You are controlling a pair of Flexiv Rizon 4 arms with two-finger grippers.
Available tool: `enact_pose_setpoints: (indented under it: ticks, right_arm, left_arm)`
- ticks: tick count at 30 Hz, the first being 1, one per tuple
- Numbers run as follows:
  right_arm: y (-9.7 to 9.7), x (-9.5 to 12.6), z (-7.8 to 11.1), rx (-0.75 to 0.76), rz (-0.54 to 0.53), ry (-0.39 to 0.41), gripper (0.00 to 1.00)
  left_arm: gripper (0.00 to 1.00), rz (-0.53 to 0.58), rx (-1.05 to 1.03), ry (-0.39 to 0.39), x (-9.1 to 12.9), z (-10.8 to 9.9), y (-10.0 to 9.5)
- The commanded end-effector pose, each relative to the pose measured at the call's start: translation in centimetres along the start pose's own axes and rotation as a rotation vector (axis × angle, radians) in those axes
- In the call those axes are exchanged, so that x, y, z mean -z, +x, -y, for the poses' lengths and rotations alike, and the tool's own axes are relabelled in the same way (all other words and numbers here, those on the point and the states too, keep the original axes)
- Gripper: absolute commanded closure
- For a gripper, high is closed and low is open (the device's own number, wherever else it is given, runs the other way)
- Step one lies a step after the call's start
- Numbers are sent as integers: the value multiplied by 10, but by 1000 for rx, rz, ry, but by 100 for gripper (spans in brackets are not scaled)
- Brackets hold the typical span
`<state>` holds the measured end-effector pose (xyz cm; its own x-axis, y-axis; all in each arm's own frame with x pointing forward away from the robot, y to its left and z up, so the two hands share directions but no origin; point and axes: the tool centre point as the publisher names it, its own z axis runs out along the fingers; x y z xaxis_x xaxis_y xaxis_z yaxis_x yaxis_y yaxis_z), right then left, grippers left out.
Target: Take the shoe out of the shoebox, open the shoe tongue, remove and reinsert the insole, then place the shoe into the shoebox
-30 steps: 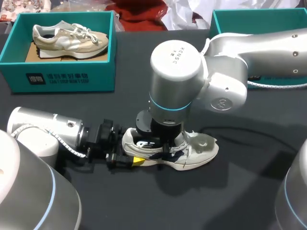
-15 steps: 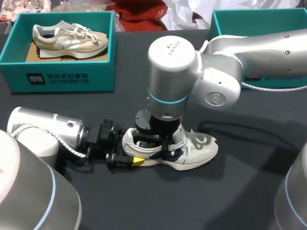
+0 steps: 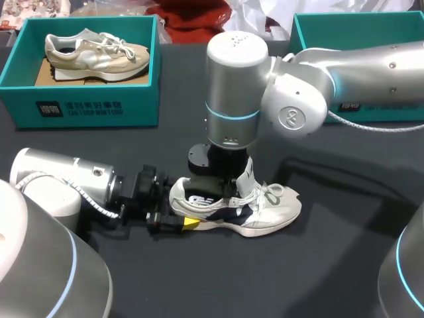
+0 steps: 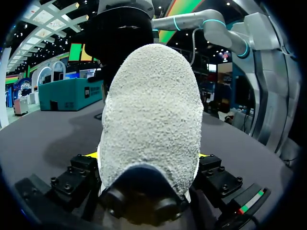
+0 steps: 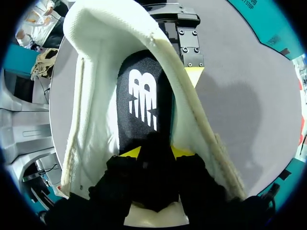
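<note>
Shoe sits on its sole mid table. Left end effector clamps the heel from 2 sides. Right end effector is down in the opening, its 2 tips pinching the black insole. Tongue stands up. Likely step: pulling the insole out. To do it well, lift slowly, up and back toward the heel, with the left clamp firm so the shoe doesn't rise. Laces could snag.
</note>
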<state>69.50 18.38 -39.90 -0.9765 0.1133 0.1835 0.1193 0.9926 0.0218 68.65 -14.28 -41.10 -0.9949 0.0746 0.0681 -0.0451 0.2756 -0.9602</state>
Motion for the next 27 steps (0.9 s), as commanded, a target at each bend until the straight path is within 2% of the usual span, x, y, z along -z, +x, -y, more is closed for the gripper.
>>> enact_pose_setpoints:
  ticks: [1, 3, 13, 27]
  right_arm:
    - [16, -56, 5, -7, -26, -10, 86]
    - [18, -57, 6, -14, -30, -16, 100]
    - [24, -55, 7, -21, -16, -28, 100]
    - [32, -28, 8, -37, 86, -34, 100]
  left_arm:
    - [100, 3, -1, -1, 2, -3, -1]
    - [100, 3, -1, -1, 2, -3, -1]
    - [100, 3, -1, -1, 2, -3, -1]
    - [100, 3, -1, -1, 2, -3, -1]
